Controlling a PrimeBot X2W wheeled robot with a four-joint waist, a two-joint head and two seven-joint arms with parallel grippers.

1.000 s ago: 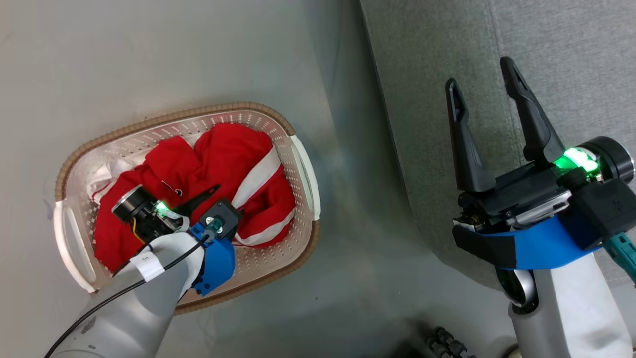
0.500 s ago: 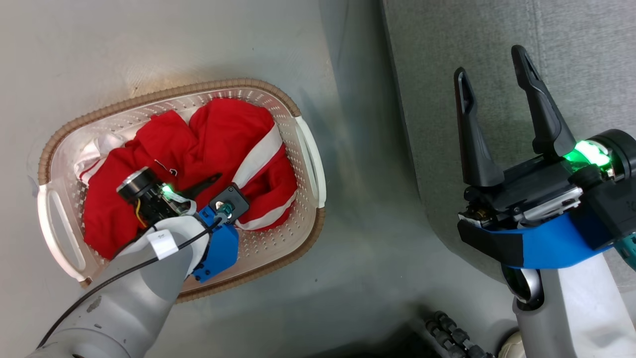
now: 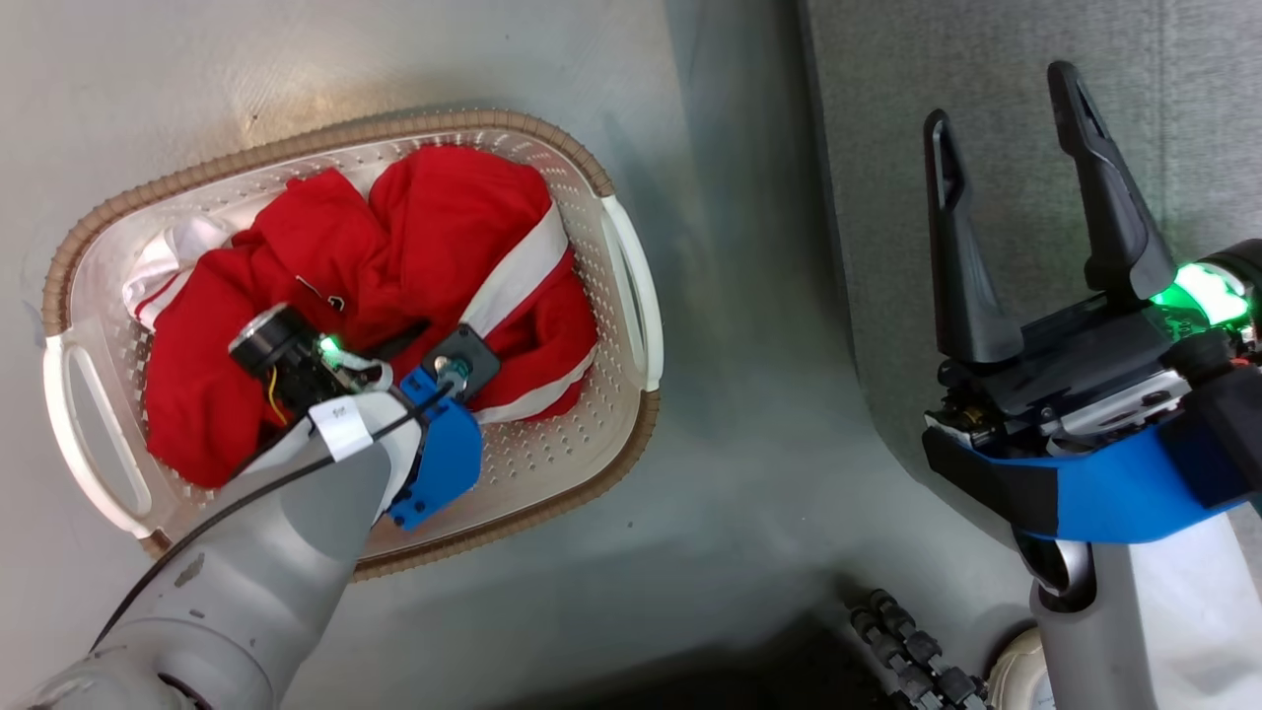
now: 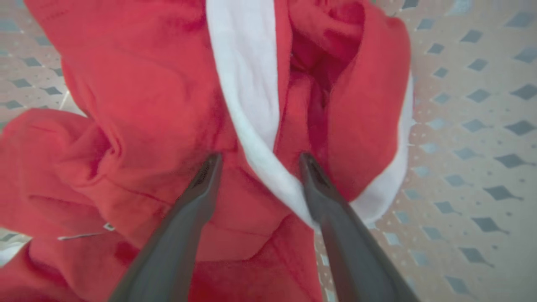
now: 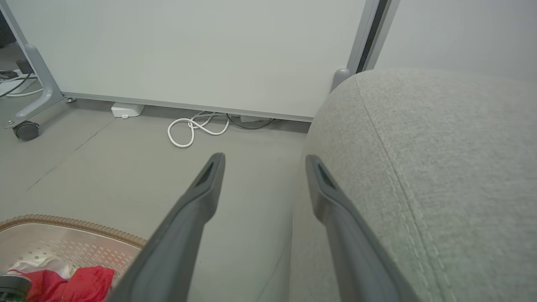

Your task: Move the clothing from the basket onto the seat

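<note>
Red clothing (image 3: 434, 227) heaped in basket (image 3: 296, 148) on floor (image 3: 749, 493), beside seat (image 3: 1183, 99). Risk: shallow pinch catches one fold, garment slips; tangled pieces may drag basket. Left end effector (image 4: 260, 157) spread wide, fingers (image 4: 197, 197) pressed into cloth astride white stripe (image 4: 247, 84), gripping nothing. Right end effector (image 3: 1001, 99) spread, empty, over seat edge

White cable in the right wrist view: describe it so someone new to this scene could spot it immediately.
Start at the big pale panel at the back. Along its bottom edge, between the small white box and the grey seat, lies the white cable. It is a loose looping coil, whereas the box beside it is squared and the cords to its right are dark.
</note>
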